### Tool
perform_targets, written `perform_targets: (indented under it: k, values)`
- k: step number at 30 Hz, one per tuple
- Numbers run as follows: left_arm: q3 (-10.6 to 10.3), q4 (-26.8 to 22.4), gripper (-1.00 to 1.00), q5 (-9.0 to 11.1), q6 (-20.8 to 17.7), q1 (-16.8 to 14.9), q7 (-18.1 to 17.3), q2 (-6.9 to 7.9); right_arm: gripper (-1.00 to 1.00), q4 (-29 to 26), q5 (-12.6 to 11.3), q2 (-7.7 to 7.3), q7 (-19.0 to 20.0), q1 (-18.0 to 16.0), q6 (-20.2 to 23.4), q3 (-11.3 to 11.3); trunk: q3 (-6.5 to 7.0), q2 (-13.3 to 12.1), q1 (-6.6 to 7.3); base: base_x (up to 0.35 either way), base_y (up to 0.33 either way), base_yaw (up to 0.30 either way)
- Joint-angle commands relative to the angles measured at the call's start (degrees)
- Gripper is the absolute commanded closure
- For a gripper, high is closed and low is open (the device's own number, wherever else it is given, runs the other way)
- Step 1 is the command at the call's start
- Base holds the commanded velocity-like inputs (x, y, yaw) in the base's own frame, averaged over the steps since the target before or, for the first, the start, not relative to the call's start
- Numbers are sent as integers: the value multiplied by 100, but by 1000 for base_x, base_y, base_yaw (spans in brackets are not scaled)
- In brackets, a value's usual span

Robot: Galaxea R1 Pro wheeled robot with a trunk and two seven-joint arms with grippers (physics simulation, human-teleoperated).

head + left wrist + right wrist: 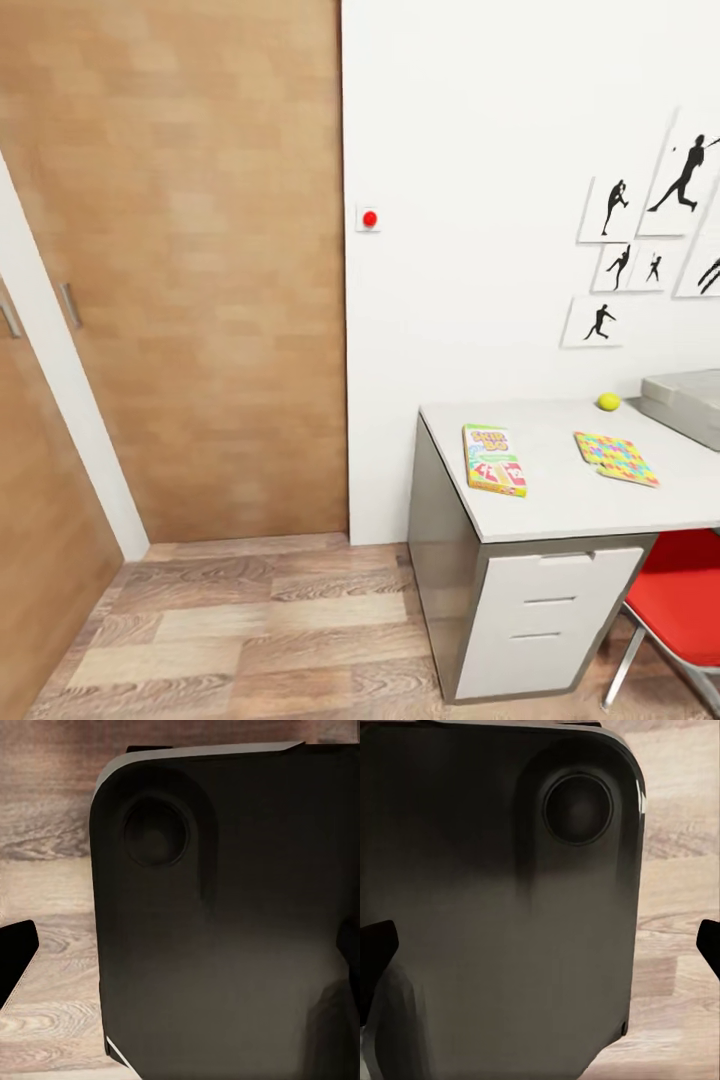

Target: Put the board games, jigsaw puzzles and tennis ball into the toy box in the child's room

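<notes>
1. Left gripper (180, 967): in the left wrist view, two dark finger tips are seen at opposite edges of the picture, one of them (15, 956) over wood-plank floor (52, 870). The jaws are spread wide and nothing is held between them. A large dark rounded panel of the robot's own body (225, 915) lies beyond the fingers.

2. Right gripper (540, 960): in the right wrist view, the finger tips are likewise seen at opposite edges, one of them (376, 949) against a dark rounded panel (510, 907). The jaws are spread wide and nothing is held. Whether either gripper touches the panel cannot be told.

3. In the head view, wooden doors (190, 270) are recorded at the left, then a white wall (470, 200) with a red button (369, 218).

4. The table (550, 510), light grey with a white drawer unit (545, 620), stands against that wall at the right. No relation between its contents and the grippers can be established.

5. A board game (494, 459), green, orange and red, lies flat near the table's left end.

6. A jigsaw puzzle (616, 457), a thin multicoloured square, lies flat to its right, apart from it.

7. The tennis ball (609, 401), small and yellow-green, rests near the wall, behind the puzzle.

8. The toy box (685, 400), grey, is cut by the right edge, just beside the ball.

9. Black sports-silhouette pictures (650, 230) hang above; a red chair (680, 595) stands at the table.
</notes>
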State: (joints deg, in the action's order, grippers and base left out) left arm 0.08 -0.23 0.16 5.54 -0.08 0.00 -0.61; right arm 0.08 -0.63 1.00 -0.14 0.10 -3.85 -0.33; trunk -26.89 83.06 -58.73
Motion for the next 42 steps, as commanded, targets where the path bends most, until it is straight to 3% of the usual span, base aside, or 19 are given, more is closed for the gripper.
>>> perform_targets:
  k: [1,19,29,42]
  values:
    - [1,1,-100,2,17,-1,0,0,-100,1,-10,1,-1,-1,-20,-6,-4,2,0,0,0,-275]
    - [6,0,-100,5,13,-1,0,-2,-100,1,-22,74,4,-1,-28,-17,-19,2,0,0,0,-275]
    - [6,3,-100,-1,16,-1,0,-23,-100,1,-374,71,5,0,-125,-12,-41,2,0,0,0,-275]
    - [31,-3,-100,18,14,-1,0,-15,-100,1,-436,76,5,-1,-133,-11,-71,2,0,0,0,-275]
